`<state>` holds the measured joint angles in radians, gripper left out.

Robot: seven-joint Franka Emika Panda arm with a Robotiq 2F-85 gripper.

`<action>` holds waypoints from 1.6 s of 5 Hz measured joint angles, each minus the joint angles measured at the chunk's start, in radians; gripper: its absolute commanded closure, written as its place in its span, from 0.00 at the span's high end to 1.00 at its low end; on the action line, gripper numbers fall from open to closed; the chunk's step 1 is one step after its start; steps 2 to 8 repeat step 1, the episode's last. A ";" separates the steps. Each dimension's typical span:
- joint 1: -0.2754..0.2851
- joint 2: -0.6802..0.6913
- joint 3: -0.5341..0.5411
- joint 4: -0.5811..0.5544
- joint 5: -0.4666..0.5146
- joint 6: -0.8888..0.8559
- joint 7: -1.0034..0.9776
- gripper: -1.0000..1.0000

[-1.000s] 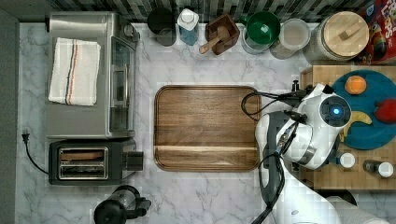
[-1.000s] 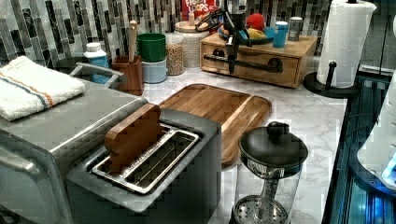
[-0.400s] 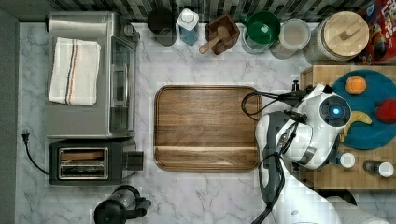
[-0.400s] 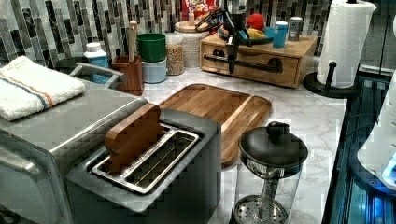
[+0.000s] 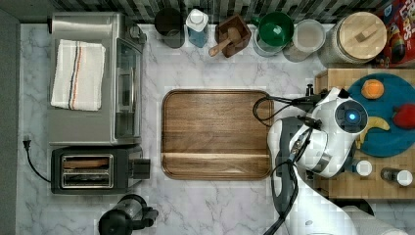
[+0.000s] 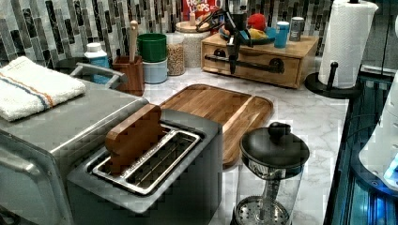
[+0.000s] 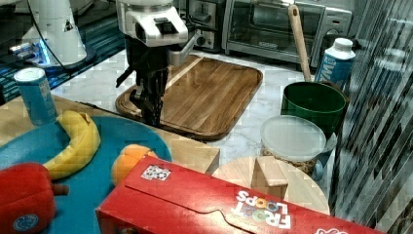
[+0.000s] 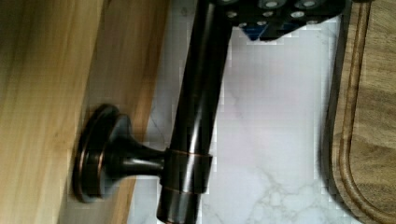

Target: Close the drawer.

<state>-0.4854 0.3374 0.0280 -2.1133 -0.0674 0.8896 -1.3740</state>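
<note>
- Drawer (image 6: 256,63) sits in the low wooden box at the far end of the marble tabletop (image 6: 300,117), under the butcher-block top (image 6: 300,46) that carries the blue plate (image 5: 386,142).
- Left view: drawer front looks flush, or very nearly flush, with the box face. No pale drawer floor shows from above in the top view. Judgement: closed, or all but closed.
- Handle (image 8: 196,107): a dark bar on round standoff mounts, running along the drawer front. In the wrist view the wood face lies close behind it, marble past it, and the edge of the brown tray (image 8: 369,116) beyond.
- Hand (image 6: 233,56) hangs straight down at the drawer front, beside the handle, in the left view. In the right view its fingers (image 7: 151,105) point down at the box edge, near the tray (image 7: 204,95).
- Hand state: the fingers are closed, but cannot tell whether they have any hold on the bar; the wrist view catches just the dark underside of the hand above the handle.
- Step in hand, as judged: the tail of the push, or the moment just after it.
- Next move calls for: a short press square to the drawer front if any gap is left, then a clean retreat away from the handle, without snagging the bar and dragging the drawer out again.
</note>
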 measured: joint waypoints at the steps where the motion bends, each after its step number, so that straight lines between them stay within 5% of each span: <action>1: 0.000 0.000 0.000 0.000 0.000 0.000 0.000 0.00; 8: 0.000 0.000 0.000 0.000 0.000 0.000 0.000 0.00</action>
